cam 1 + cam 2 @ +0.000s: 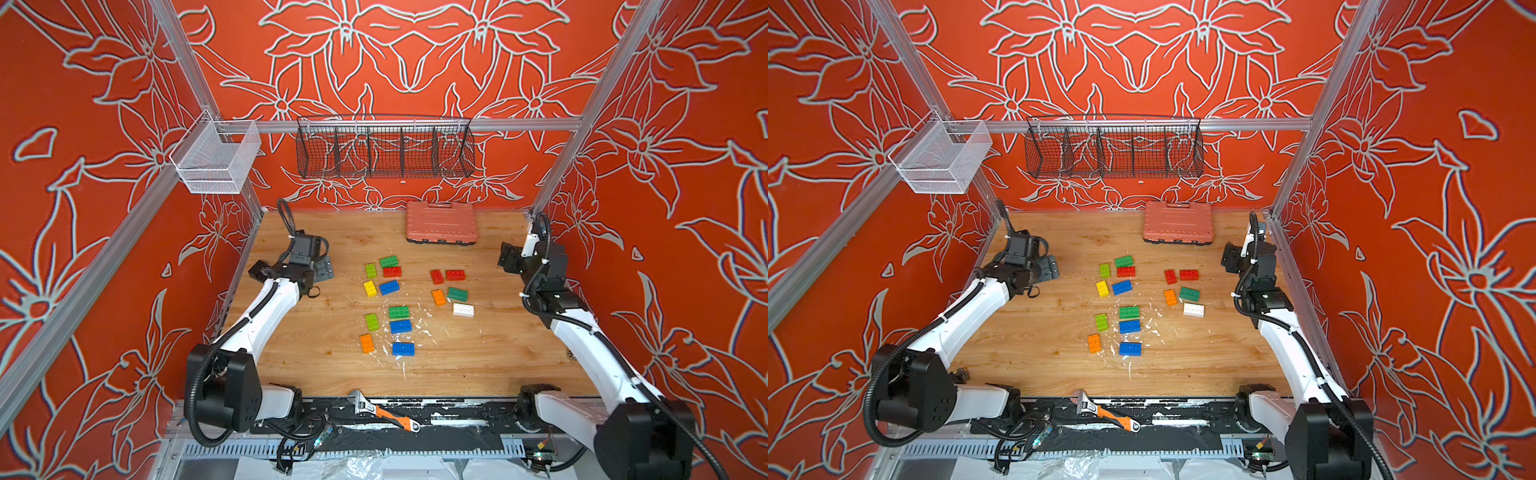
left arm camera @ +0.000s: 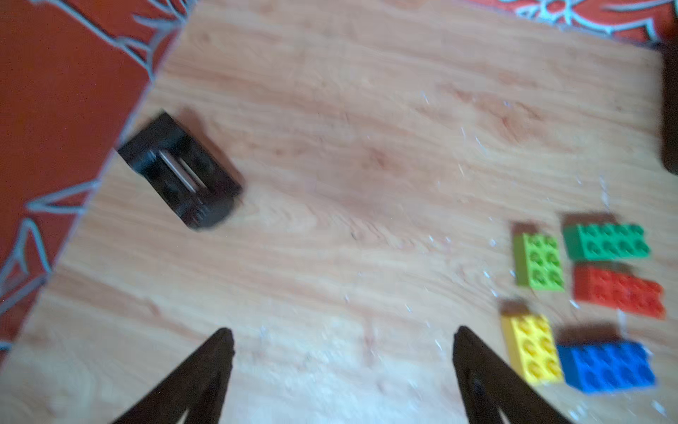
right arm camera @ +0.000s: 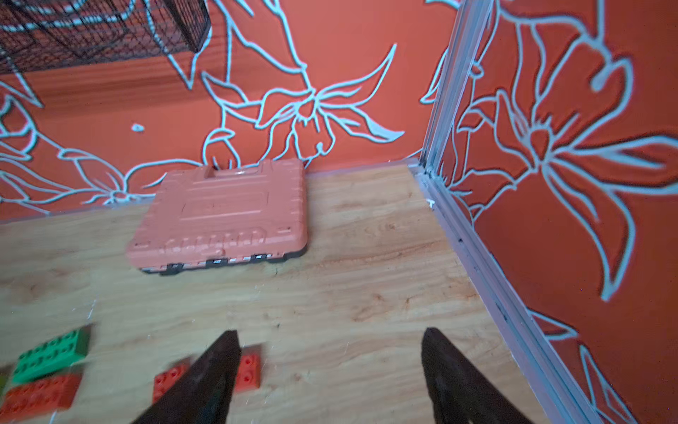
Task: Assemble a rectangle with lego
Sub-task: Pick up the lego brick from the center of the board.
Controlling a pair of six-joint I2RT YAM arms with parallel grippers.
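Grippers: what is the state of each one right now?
Left gripper: open, jaws apart, holding nothing.
Right gripper: open, jaws apart, holding nothing.

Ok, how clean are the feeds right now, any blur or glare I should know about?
Both top views: sharp and evenly lit, the lego crisp with short soft shadows, no glare. Left wrist view: motion-smeared, studs on the yellow brick mushy. Right wrist view: the pink case is readable, but the red bricks are streaked.

Room at my sides
Bare tabletop (image 1: 324, 353) flanks the central lego (image 1: 389, 287) clusters; a pink case (image 1: 441, 222) blocks my reach at the back wall.
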